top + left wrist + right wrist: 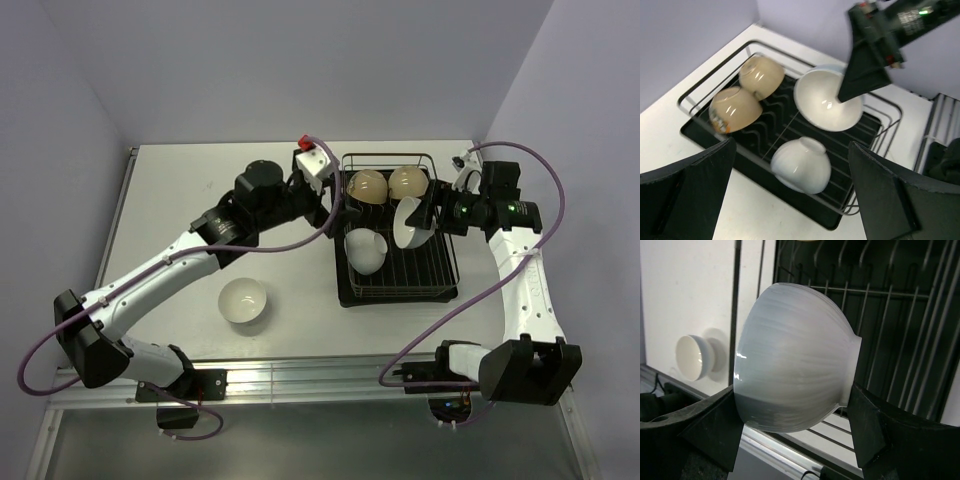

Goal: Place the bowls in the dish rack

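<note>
The dark wire dish rack (400,285) stands right of centre and holds two tan bowls (368,186) (409,182) at its far end and a white bowl (365,250), upside down, near its left edge. My right gripper (425,215) is shut on another white bowl (407,222), held on its side over the rack; it fills the right wrist view (795,370). My left gripper (335,205) is open and empty at the rack's left edge. In the left wrist view it hangs over the upturned white bowl (801,165). One more white bowl (243,300) sits upright on the table.
The table's left edge and a metal rail along the near edge bound the area. The loose bowl also shows at the left of the right wrist view (692,364). Purple cables loop beside both arms.
</note>
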{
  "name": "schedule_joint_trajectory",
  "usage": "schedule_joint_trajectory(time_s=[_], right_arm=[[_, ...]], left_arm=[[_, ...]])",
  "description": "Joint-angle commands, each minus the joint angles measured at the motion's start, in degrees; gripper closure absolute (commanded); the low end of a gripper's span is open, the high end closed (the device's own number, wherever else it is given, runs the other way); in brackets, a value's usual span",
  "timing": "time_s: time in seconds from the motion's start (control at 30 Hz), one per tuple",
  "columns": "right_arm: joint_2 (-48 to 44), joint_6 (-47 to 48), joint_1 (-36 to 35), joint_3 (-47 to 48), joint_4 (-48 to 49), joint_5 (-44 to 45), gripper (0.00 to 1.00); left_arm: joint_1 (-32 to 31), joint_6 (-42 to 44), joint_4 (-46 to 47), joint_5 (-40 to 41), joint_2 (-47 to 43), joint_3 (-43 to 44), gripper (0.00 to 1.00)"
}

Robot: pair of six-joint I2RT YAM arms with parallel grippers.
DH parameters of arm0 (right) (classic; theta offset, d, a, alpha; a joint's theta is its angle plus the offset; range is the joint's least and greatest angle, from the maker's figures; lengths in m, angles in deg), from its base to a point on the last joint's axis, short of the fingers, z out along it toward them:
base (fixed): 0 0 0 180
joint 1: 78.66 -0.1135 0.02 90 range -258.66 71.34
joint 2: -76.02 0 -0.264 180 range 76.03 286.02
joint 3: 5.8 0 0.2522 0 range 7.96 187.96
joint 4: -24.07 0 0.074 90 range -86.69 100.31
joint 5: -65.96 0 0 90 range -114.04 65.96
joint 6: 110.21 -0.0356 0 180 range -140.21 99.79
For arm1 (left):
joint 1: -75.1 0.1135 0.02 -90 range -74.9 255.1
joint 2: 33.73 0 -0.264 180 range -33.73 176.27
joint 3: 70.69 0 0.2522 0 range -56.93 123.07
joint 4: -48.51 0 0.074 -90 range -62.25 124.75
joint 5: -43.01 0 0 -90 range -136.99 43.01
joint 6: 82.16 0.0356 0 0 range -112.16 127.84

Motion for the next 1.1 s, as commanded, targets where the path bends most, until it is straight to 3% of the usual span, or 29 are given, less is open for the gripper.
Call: schedule_joint_trajectory(time_s=[0.0, 0.33, 0.7, 1.07], right_arm=[[-1.00, 2.44, 0.03, 0.42, 0.65, 2.98, 1.00], [0.50, 3.15, -4.80, -1.42, 1.09, 11.69, 1.00], [2.08, 1.57, -13.41, -4.06, 2.67, 20.83, 1.00], [4.37, 1.04, -16.58, -3.80, 2.67, 26.72, 1.00]], left_arm=[[2.73, -3.87, -3.05, -0.02, 0.19, 1.42, 0.00], [8.44, -6.50, -3.84, -0.11, -0.77, 0.36, 0.01], [10.03, -6.42, -3.93, 0.42, -2.97, -2.19, 0.01], [10.91, -6.77, -4.55, -0.37, -3.85, -2.54, 0.01]])
